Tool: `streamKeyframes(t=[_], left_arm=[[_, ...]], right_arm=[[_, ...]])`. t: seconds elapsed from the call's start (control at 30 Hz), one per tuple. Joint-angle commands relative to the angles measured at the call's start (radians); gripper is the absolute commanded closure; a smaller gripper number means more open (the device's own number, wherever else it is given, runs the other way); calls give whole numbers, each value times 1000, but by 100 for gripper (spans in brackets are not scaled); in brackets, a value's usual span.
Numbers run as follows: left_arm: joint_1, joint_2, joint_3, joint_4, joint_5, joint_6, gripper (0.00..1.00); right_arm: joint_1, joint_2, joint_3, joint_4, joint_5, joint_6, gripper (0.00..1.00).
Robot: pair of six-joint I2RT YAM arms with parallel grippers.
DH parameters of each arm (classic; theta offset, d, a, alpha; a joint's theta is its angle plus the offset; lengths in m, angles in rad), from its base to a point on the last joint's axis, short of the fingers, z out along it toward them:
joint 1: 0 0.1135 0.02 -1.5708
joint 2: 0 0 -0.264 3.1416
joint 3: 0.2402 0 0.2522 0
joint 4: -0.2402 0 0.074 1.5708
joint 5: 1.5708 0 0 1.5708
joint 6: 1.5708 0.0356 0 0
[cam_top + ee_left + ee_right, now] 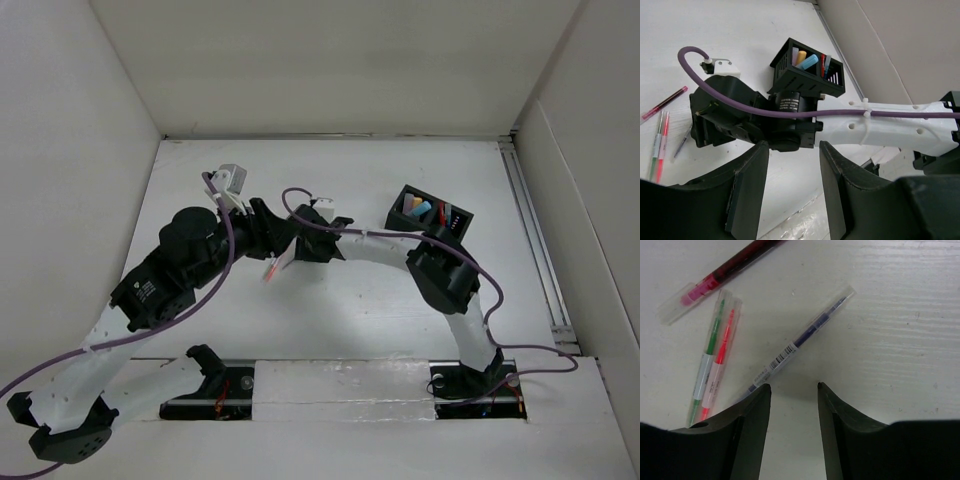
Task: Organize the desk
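at right gripper (794, 387): stands open, grips nothing, hovers over blue pen (797, 342) on desk (900, 315). at left gripper (794, 145): open, empty.

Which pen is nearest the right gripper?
The blue pen with the barcode: its end almost reaches the right gripper. The green pen, red pen and maroon pen lie farther.

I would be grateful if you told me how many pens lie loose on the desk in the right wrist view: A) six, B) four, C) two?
B: the desk bears four: a dark red pen, a green pen, an orange-red pen and a blue pen.
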Motion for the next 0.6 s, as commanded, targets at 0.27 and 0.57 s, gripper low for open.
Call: streamKeyframes(t=[0.27,0.57], left_arm=[[-6,-18,24,-9,101,72,60],[-6,-28,11,-7,107,78,60]], right_arm=[[10,25,60,-22,77,95,69],[38,-33,83,-80,146,47,76]])
